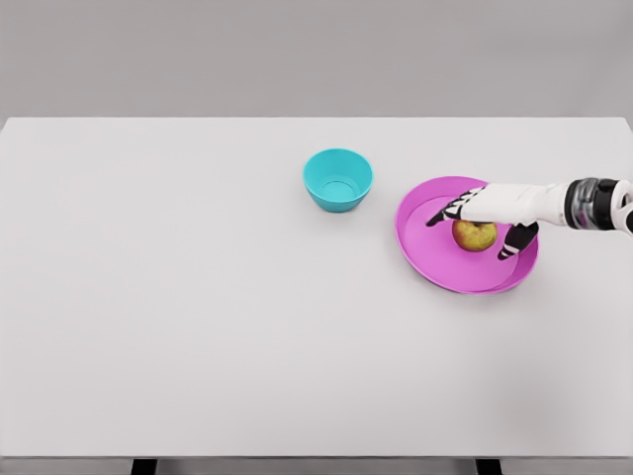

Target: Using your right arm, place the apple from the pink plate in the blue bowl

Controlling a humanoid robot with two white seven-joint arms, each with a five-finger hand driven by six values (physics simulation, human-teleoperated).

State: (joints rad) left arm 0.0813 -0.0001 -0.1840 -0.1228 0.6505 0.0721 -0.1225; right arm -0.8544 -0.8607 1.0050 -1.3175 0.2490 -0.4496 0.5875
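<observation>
A yellow-red apple (pixel 474 236) lies in the pink plate (pixel 435 259) on the right side of the white table. My right hand (pixel 482 224) reaches in from the right edge and hovers just over the apple, fingers spread on both sides of it, thumb (pixel 517 242) to its right. The hand is open and I cannot tell whether it touches the fruit. The blue bowl (pixel 338 179) stands empty to the upper left of the plate. My left arm does not show.
The white table (pixel 198 317) stretches wide to the left and front of the plate and bowl. Its far edge runs just behind the bowl, its front edge along the bottom of the view.
</observation>
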